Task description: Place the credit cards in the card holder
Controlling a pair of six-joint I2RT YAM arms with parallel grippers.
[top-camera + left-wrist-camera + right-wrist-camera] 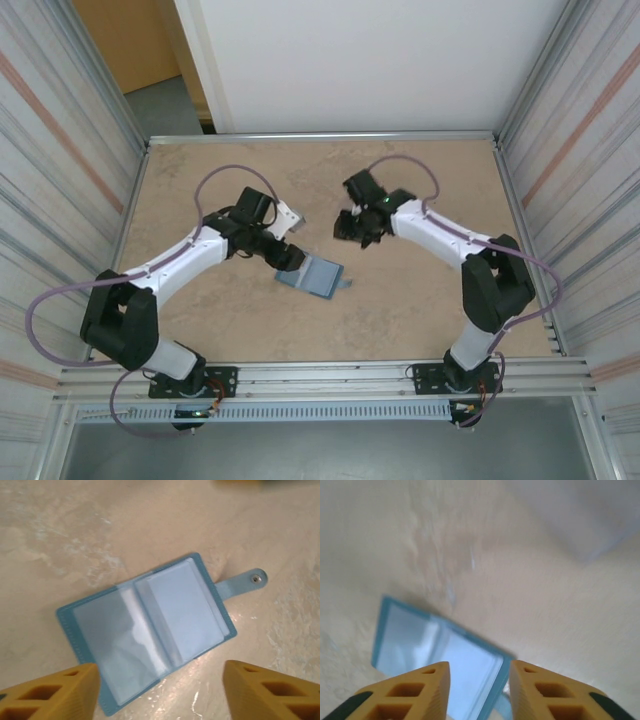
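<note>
While the beige, marble-veined table (420, 300) spreads between ribbed side walls (50, 150) and a white back panel (370, 60), the card holder (311, 275) lies flat and unfolded near its middle. The left gripper (288, 258) hangs at the holder's edge, jaws wide and empty. The right gripper (352, 228) hangs nearby, jaws parted, holding nothing.

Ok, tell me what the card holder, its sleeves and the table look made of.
Card holder: teal faux leather or vinyl, probably; matte cover with stitched edges. Sleeves: clear glossy plastic, showing reflections. Table: beige marbled surface, slightly glossy; stone or laminate, can't tell.
</note>
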